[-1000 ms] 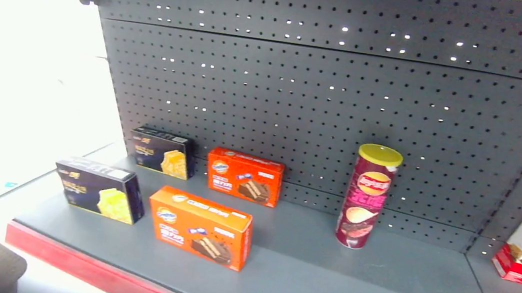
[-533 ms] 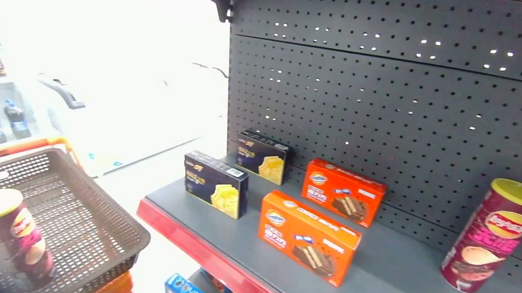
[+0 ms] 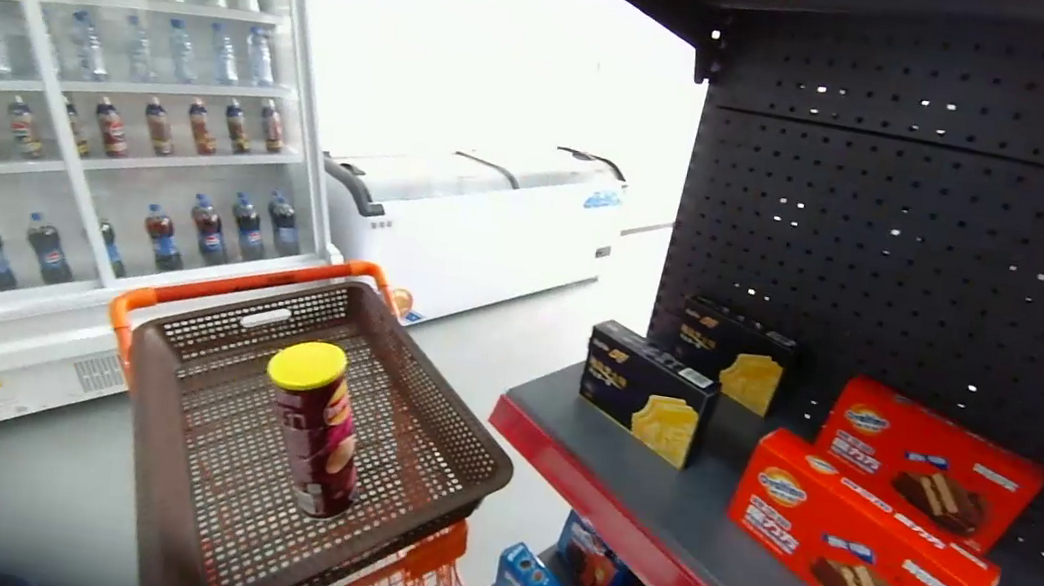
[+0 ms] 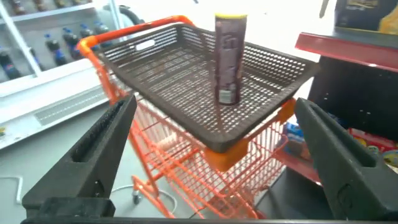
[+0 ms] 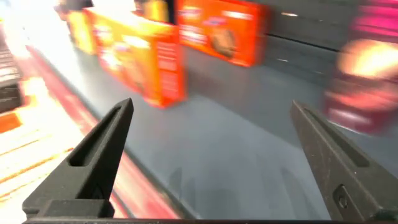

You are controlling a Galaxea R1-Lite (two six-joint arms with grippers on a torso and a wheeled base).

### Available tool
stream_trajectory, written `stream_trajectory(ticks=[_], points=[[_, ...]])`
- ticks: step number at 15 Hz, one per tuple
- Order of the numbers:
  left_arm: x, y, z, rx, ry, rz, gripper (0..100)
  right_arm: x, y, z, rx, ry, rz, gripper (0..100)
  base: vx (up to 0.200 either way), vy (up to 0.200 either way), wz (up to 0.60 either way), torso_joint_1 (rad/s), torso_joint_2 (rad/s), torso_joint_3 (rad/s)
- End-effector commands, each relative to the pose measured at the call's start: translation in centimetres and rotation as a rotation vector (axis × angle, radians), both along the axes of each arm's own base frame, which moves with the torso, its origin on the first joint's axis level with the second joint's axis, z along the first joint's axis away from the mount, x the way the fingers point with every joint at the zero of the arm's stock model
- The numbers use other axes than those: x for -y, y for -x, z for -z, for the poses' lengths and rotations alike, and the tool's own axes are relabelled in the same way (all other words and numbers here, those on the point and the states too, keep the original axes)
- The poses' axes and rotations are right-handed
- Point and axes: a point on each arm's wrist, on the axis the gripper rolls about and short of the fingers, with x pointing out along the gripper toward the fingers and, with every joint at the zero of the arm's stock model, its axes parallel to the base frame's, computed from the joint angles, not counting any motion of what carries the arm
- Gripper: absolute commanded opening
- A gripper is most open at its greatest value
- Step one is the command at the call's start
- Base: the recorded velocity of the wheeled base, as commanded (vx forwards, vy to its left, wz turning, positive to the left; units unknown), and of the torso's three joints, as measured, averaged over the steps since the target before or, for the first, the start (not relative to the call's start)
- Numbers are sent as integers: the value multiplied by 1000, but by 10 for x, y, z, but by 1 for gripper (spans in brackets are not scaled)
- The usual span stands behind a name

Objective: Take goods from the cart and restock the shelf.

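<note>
Now the head camera has swung left since a second ago, so the shelf (image 3: 686, 506) sits at the right of the frame and the cart's brown basket (image 3: 221, 435) has come into the lower centre. A chip can (image 3: 314, 429) stands upright near the basket's middle. Two orange boxes (image 3: 862, 545) and two dark boxes (image 3: 648, 390) stand on the shelf as before. The left gripper (image 4: 214, 109), fingers spread wide and empty, faces the basket. The right gripper (image 5: 211, 106), likewise spread and empty, faces the shelf board.

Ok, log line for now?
left hand open, facing basket | right hand open, facing shelf | chip can upright in basket, ungrasped
</note>
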Motion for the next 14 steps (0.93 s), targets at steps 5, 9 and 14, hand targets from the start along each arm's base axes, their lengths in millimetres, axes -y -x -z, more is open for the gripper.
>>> stream_trajectory(ticks=[5, 9, 14], points=[[0, 5, -41, 48, -18, -3, 100, 0, 0, 0, -1, 0, 0, 100, 0, 0, 0, 0, 0, 0], [0, -39, -138, -53, -20, -23, 100, 0, 0, 0, -1, 0, 0, 100, 0, 0, 0, 0, 0, 0], [-1, -138, -176, -239, 2, -24, 100, 0, 0, 0, -1, 0, 0, 100, 0, 0, 0, 0, 0, 0]])
